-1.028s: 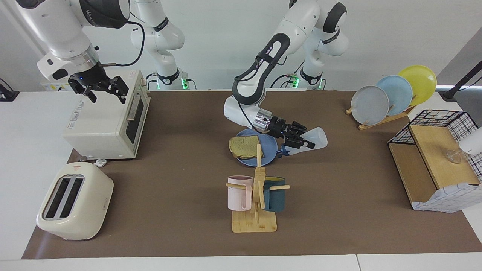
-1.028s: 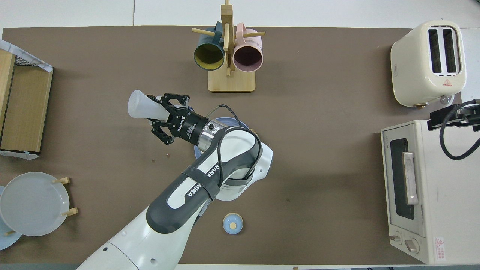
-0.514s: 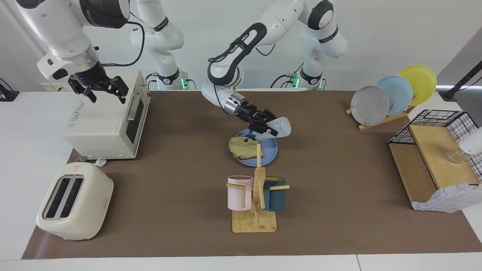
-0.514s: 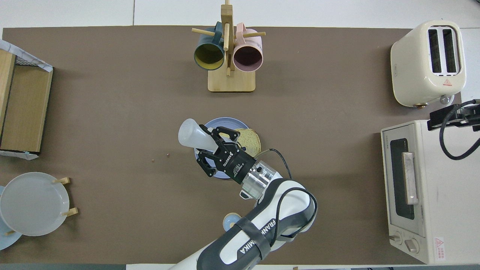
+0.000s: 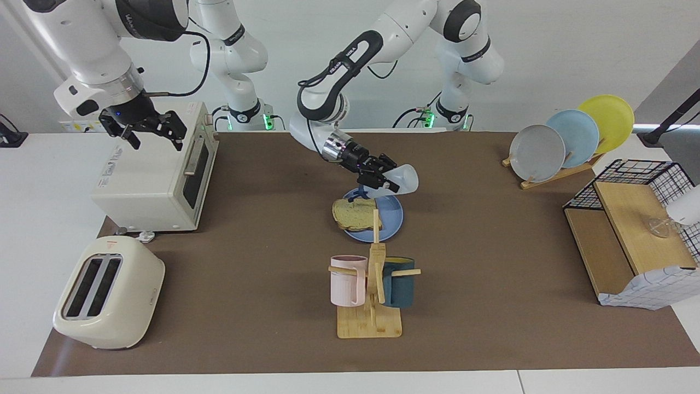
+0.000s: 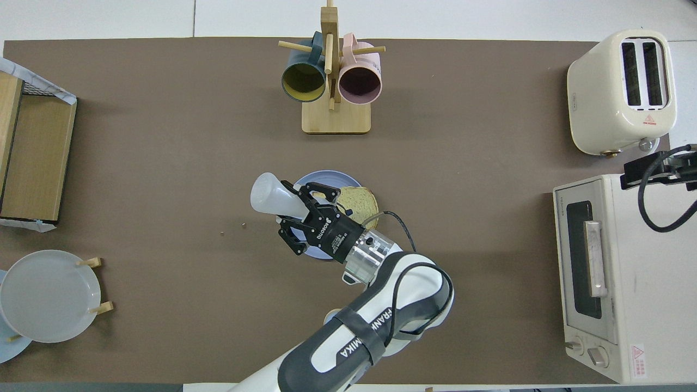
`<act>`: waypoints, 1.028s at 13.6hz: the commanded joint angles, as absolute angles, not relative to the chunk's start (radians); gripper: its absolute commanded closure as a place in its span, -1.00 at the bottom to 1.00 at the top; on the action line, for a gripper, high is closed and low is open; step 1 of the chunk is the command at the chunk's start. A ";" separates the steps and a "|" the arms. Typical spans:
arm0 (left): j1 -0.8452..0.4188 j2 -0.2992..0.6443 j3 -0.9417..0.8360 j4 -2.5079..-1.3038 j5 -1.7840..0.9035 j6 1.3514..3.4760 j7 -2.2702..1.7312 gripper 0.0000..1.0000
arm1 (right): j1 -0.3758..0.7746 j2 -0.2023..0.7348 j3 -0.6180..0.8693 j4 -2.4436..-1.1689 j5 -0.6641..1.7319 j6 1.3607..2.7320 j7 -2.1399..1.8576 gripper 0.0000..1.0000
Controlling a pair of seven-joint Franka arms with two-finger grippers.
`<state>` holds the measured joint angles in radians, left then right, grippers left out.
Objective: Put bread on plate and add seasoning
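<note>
The bread (image 5: 354,214) (image 6: 362,202) lies flat on the blue plate (image 5: 392,220) (image 6: 325,179) in the middle of the mat. Over the plate, my left gripper (image 5: 381,179) (image 6: 301,209) is shut on the seasoning (image 5: 401,179) (image 6: 270,198), a translucent white bottle. The bottle is tipped over, its base up toward the left arm's end of the table and its dark blue cap pointing down just above the bread's edge. My right gripper (image 5: 149,133) (image 6: 655,168) hangs open and empty over the toaster oven (image 5: 153,174).
A wooden mug rack (image 5: 371,306) with a pink and a dark teal mug stands farther from the robots than the plate. A cream toaster (image 5: 109,293) sits beside the toaster oven. A rack of plates (image 5: 569,137) and a wire basket with a wooden shelf (image 5: 629,235) are at the left arm's end.
My left gripper carried the seasoning across from beside the plate to over it, keeping it tipped over. The right arm has not moved.
</note>
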<state>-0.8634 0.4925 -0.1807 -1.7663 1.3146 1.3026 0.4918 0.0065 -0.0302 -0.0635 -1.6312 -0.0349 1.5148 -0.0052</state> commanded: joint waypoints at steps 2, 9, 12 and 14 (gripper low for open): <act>-0.763 0.495 -0.183 -1.766 1.339 1.328 0.492 1.00 | 0.005 -0.043 -0.066 -1.652 -0.044 1.532 -0.031 -1.00; -0.724 0.410 -0.186 -1.763 1.234 1.359 0.486 1.00 | 0.005 -0.043 -0.064 -1.652 -0.046 1.532 -0.031 -1.00; -0.696 0.388 -0.186 -1.753 1.174 1.377 0.450 1.00 | 0.005 -0.043 -0.066 -1.652 -0.044 1.532 -0.031 -1.00; -0.671 0.353 -0.184 -1.755 1.129 1.410 0.448 1.00 | 0.005 -0.043 -0.066 -1.652 -0.044 1.532 -0.031 -1.00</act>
